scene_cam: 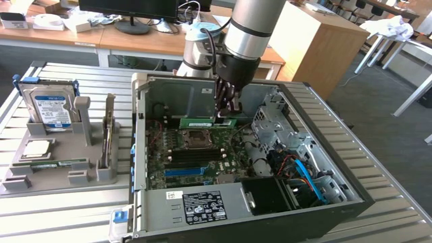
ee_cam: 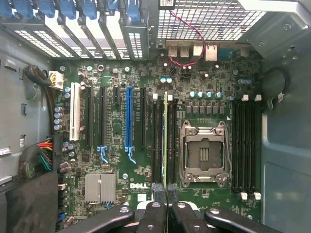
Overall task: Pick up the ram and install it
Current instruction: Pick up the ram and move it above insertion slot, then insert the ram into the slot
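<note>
Slatted tabletop, open PC case: end effector clamped on the ram above motherboard slots; insertion likely demands square alignment.

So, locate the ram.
In the exterior view, the ram sits in the gripper inside the computer case, over the memory slots beside the processor socket.

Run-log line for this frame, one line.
phase: install | gripper: shut on ram | ram: held over motherboard, parallel to memory slots beside CPU socket | seated: cannot tell
</note>
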